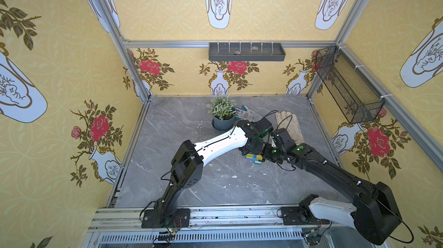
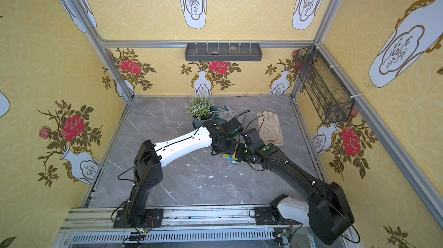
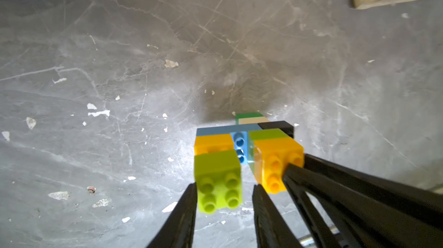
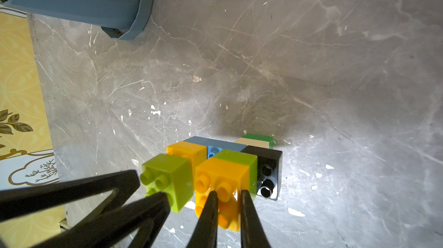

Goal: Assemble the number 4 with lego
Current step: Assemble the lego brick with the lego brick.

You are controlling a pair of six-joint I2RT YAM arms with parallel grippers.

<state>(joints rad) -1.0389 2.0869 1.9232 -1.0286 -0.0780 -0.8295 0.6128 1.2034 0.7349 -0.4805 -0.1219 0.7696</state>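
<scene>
Eight-brick 4 [image 3: 239, 139] looks finished: left claw [image 3: 224, 186] slack around the lime brick [image 3: 217, 163], right claw [image 4: 228, 192] clenched against the yellow brick [image 4: 223, 170]; next, retreat gently.

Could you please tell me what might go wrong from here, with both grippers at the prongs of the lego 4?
The left gripper straddles the lime brick, one finger touching it; withdrawing askew could drag that prong or pop the brick off. The right gripper has its shut tips against the studs of the yellow brick; a push might slide or skew the number 4 across the table.
</scene>
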